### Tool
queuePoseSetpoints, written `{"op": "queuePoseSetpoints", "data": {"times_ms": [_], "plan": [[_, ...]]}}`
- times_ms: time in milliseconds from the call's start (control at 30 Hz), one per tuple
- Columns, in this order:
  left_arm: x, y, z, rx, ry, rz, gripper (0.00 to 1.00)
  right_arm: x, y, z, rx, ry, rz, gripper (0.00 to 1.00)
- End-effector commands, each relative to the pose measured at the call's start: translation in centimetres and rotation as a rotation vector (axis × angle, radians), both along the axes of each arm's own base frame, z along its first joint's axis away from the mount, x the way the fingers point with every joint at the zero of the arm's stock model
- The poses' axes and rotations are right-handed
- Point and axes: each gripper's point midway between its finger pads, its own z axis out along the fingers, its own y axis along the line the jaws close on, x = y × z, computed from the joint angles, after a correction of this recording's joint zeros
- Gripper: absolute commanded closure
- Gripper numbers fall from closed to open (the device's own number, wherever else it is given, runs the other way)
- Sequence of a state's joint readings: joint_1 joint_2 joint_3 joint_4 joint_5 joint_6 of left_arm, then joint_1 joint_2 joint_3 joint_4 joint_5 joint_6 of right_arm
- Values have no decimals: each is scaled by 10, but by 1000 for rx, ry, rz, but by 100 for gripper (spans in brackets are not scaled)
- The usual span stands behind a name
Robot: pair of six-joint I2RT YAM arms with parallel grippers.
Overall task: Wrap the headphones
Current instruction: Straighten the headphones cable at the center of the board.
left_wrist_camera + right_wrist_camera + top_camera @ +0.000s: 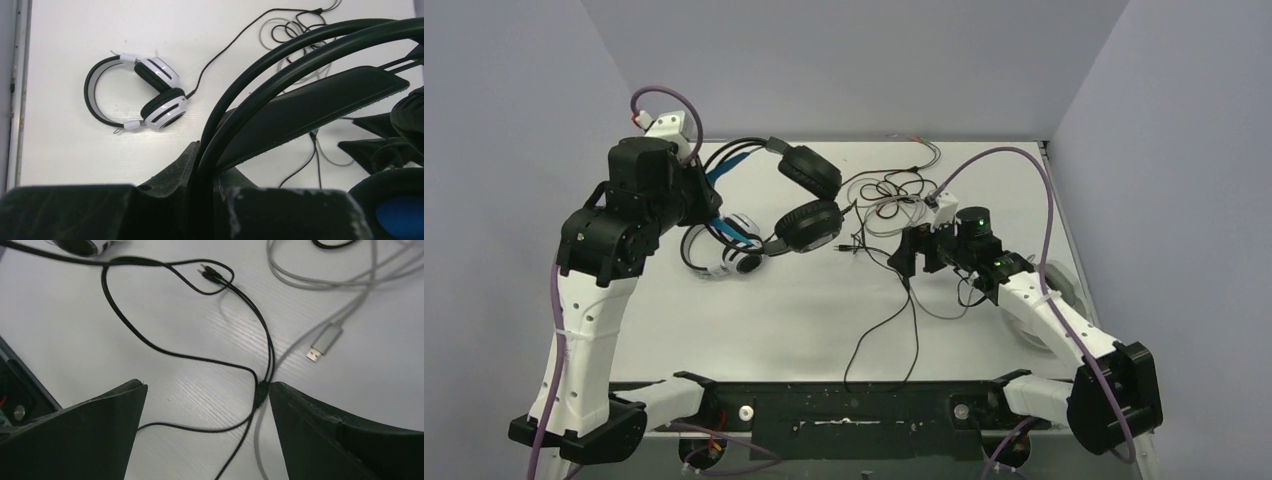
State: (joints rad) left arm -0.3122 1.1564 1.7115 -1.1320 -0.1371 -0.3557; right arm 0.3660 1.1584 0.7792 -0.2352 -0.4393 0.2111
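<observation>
White tabletop (804, 320) holds tangled cables (894, 195) and a white headset (150, 95), left gripper (202, 195) pinching the black headset (809, 200) by its band, right gripper (207, 387) with jaws spread wide over a black cable (150, 342).

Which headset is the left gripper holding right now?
The black headset with the blue-lined headband, clamped by that headband in the left gripper. The white headset lies flat on the table, untouched.
</observation>
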Motion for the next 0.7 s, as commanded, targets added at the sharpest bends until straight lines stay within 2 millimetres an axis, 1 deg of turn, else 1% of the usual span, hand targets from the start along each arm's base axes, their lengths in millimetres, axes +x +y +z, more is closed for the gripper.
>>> {"op": "queuePoseSetpoints", "data": {"times_ms": [0, 67, 100, 167, 233, 300, 367, 400, 433, 500, 567, 633, 667], "plan": [[-3, -20, 49, -159, -75, -46, 100, 15, 50, 52, 204, -233, 211, 0], [-2, -23, 63, -180, -100, -53, 100, 14, 62, 54, 247, -247, 263, 0], [0, -24, 68, -186, -107, -57, 100, 13, 70, 51, 271, -239, 286, 0], [3, -26, 82, -198, -128, -62, 100, 9, 88, 52, 318, -244, 342, 0], [7, -31, 92, -214, -142, -79, 100, 1, 107, 46, 320, -228, 394, 0], [11, -35, 100, -229, -153, -88, 100, 1, 118, 40, 320, -228, 396, 0], [13, -38, 109, -242, -169, -102, 100, 11, 121, 30, 291, -212, 340, 2], [14, -39, 112, -247, -176, -108, 100, 22, 117, 23, 264, -194, 281, 7], [14, -39, 115, -254, -185, -106, 100, 32, 112, 17, 247, -177, 238, 17], [16, -35, 126, -259, -223, -84, 100, 48, 106, 11, 259, -136, 190, 43], [20, -19, 142, -244, -290, -10, 100, 63, 88, 6, 278, -65, 101, 57], [22, 5, 161, -209, -364, 99, 100, 71, 64, 0, 283, 1, 6, 66], [24, 18, 169, -188, -396, 158, 100, 71, 53, -4, 266, 24, -26, 70]]}}
